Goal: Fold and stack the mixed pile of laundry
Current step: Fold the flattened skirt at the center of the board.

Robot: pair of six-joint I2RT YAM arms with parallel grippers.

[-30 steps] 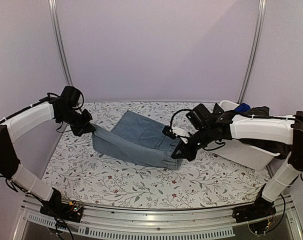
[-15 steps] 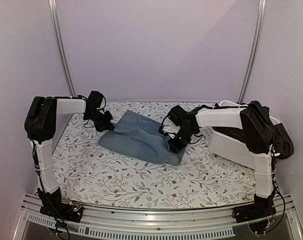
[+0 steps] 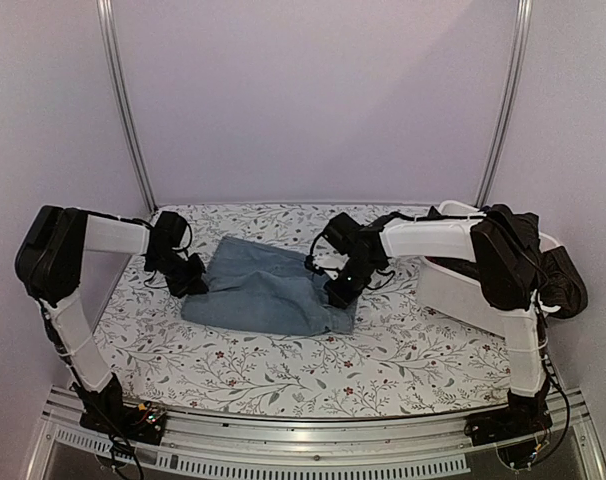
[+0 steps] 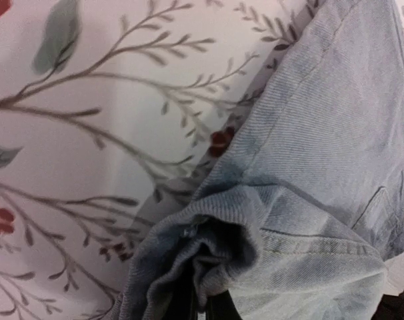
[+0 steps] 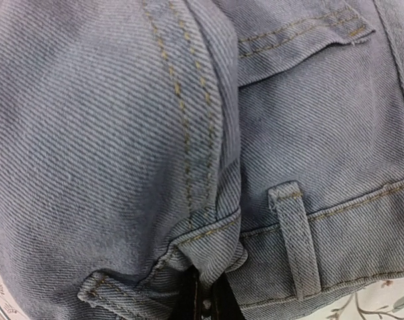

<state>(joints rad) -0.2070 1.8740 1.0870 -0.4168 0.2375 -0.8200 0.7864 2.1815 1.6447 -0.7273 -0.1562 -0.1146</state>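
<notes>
You are in the folding step, working on the first garment. The light blue denim piece lies spread across the middle of the floral table cover, low and mostly flat, with a rumpled ridge along its near right corner.

Your left gripper is at the cloth's left end, pinched tight on a bunched fold of denim. The left wrist view shows the fabric gathered right into the fingers, with bare table cover beyond it. Your right gripper is at the right end, clamped narrow on the waistband just beside a belt loop. Both hands hold the same piece, one at each end, close to the table.

The rest of the pile waits at the right. A dark cloth hangs over the white bin, behind your right arm.

The next move looks like a second fold. Keep the ends apart, carry the held edge over with both hands, and lay it down square. Keep both ends level as you go, or the loose right corner may bunch further. If the fold is already as small as you want, lower both ends, let go, and smooth that corner before reaching for the bin.
</notes>
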